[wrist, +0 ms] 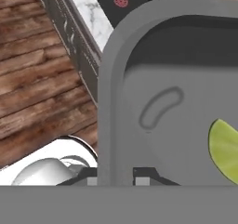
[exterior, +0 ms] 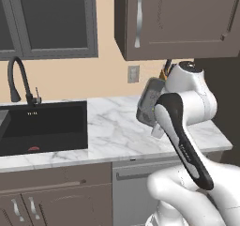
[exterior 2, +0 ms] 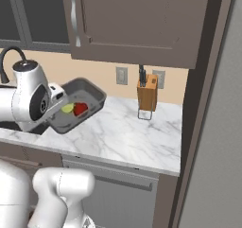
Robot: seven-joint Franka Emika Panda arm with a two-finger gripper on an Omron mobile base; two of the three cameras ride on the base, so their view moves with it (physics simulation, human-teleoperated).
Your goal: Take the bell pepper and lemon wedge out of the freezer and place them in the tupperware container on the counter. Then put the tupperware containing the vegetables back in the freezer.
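We see a peach wall (exterior: 70, 77) behind brown-grey upper cabinets (exterior 2: 142, 23), a black sink (exterior: 44, 126) with a dark faucet (exterior: 16, 79), a knife block (exterior 2: 147, 93), and seemingly wooden floorboards (wrist: 37, 93).

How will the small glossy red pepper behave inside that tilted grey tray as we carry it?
The rounded red bell pepper will probably roll toward the low side of the tilted, lifted grey tupperware container. Its walls look fairly deep, so spilling seems unlikely. The yellow-green lemon wedge beside it may slide too.
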